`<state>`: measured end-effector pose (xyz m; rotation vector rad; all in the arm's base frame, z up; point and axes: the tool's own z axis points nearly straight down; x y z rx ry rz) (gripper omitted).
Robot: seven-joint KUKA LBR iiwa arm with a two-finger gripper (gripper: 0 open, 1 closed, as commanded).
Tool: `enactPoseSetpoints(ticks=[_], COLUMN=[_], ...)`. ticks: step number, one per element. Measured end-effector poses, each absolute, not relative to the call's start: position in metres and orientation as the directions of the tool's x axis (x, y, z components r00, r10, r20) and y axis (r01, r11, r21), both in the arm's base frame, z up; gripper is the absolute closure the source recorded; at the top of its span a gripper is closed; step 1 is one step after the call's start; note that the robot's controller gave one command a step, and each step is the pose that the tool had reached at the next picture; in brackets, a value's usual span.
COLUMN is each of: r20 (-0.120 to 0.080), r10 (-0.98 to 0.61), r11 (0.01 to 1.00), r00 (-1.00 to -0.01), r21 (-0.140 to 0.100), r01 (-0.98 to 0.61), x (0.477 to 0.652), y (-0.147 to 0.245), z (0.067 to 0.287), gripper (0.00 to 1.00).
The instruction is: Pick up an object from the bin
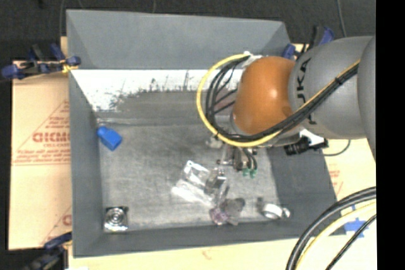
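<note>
My gripper (219, 181) hangs below the orange cover, low over the bin's floor right of the middle. Its tip sits on the right end of a clear plastic piece (195, 181) lying crumpled on the floor. Just below the gripper lies a small purplish translucent thing (228, 210) near the front wall. A small silver ring-like part (272, 210) rests to the right of it.
A blue block (109, 138) lies by the left wall. A round silver metal piece (116, 218) sits in the front left corner. The arm and its cables cover the bin's back right part.
</note>
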<state>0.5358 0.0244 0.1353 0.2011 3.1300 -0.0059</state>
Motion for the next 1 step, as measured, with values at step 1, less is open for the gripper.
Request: enactPoseSetpoints(ticks=[1], r20=[-0.005], r10=[0.339], r11=[0.941], r00=[-0.941], r21=[0.005], r01=[0.339], x=[0.5237], y=[0.0336], z=[0.0758], gripper=[0.0])
